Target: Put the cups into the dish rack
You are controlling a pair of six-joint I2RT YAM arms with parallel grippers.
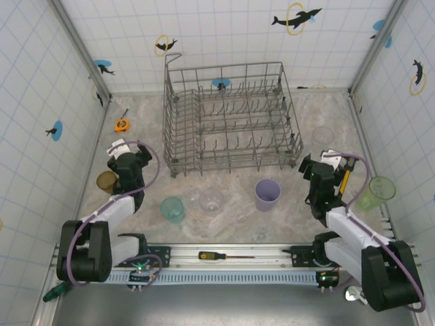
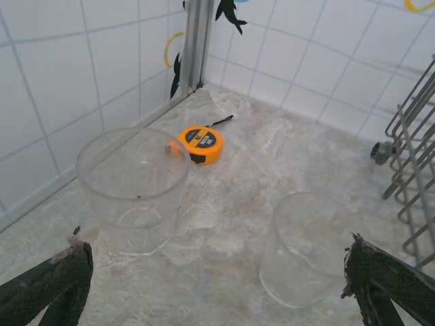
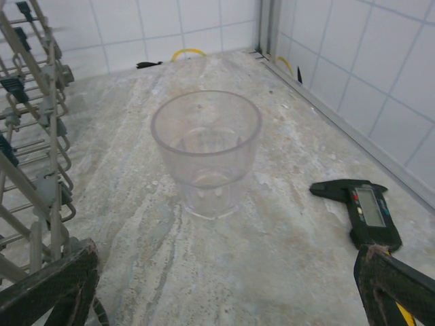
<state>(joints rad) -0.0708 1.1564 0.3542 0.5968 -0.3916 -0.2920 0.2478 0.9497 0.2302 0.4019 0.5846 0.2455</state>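
Observation:
The grey wire dish rack [image 1: 231, 122] stands at the back middle of the table. In front of it stand a lavender cup [image 1: 267, 193], a clear cup [image 1: 211, 200] and a teal cup [image 1: 172, 209]. An amber cup [image 1: 106, 180] sits by the left arm and a pale green cup [image 1: 377, 192] at the far right. My left gripper [image 2: 217, 288] is open, with two clear cups just ahead, one on the left [image 2: 132, 187] and one on the right [image 2: 306, 248]. My right gripper [image 3: 224, 295] is open and faces another clear cup [image 3: 206, 153], a short way off.
An orange tape measure [image 2: 202, 144] lies near the back left corner. A black digital caliper [image 3: 363, 210] lies right of the right gripper. The rack's side [image 3: 34, 170] is close on that gripper's left. A screwdriver [image 1: 217, 256] rests on the front rail. Tiled walls enclose the table.

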